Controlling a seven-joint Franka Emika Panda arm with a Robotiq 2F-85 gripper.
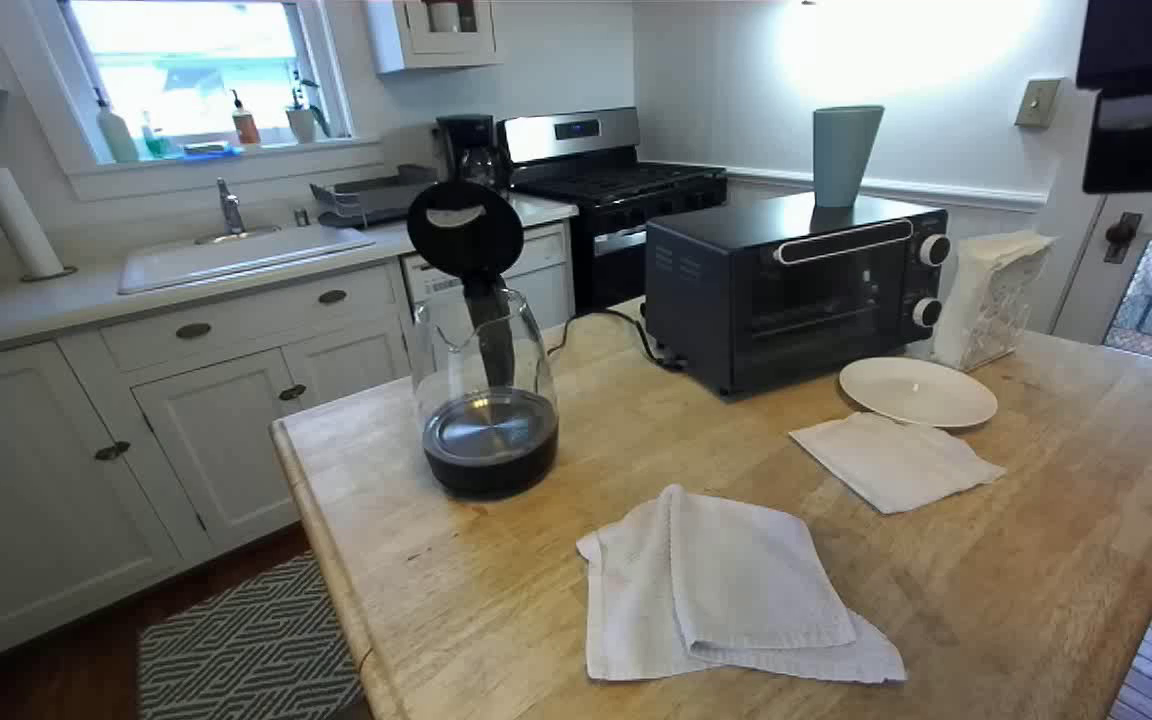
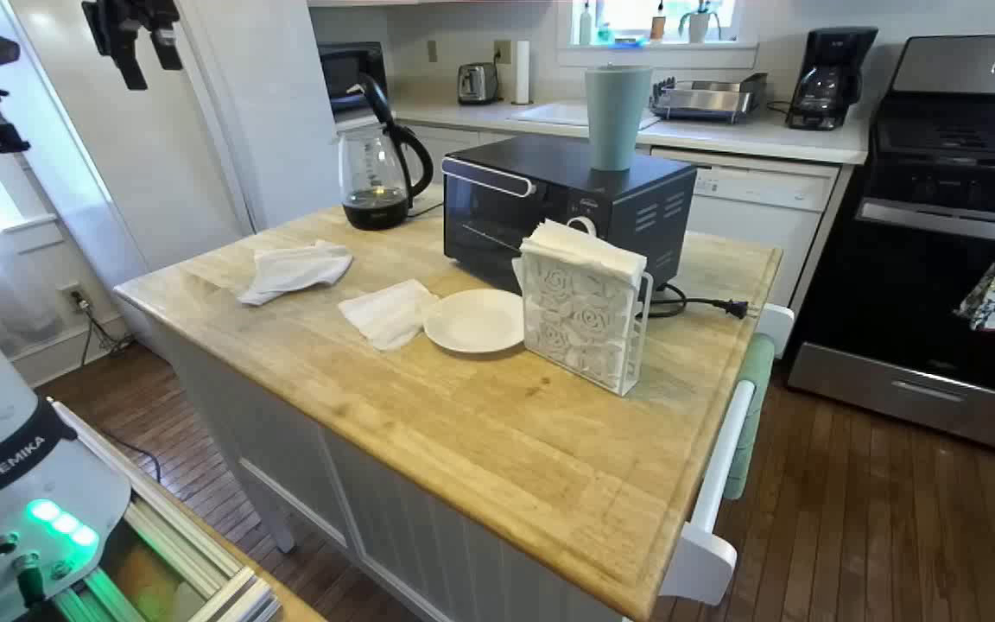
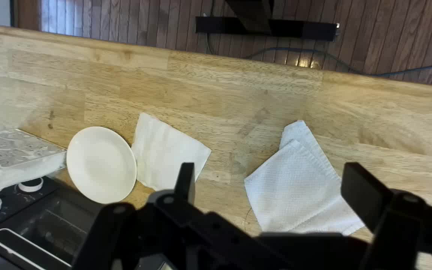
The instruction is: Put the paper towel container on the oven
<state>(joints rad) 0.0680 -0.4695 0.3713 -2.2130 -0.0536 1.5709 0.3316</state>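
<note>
Nearest me, a folded white cloth [image 1: 736,590] lay on the counter [image 1: 636,440]. Left to right beyond it: a glass kettle [image 1: 489,440]; the black oven [image 1: 791,290], a tapered cup [image 1: 846,155] upright on its top, toward the end with the knobs [image 1: 933,249]; a paper napkin [image 1: 891,465] lying flat; a white plate [image 1: 918,392]. Rightmost on the counter, the paper towel container [image 1: 986,300] stood upright near that knob end, just beside the plate; whether it touched the oven I could not tell. Over at upper right the end effector [image 3: 270,182] hung well above the counter, jaws spread wide, holding nothing.

Relation noted: in the wrist view the paper towel container lay far to the left of the jaws, past napkin and plate, and lower. Its broad face ran roughly along the line in which the jaws opened. My judgement: the coming move called for travel toward the knob end, a descent, and a turn of the end effector so the jaws could close across the thin side. The grasp had not yet been made.
</note>
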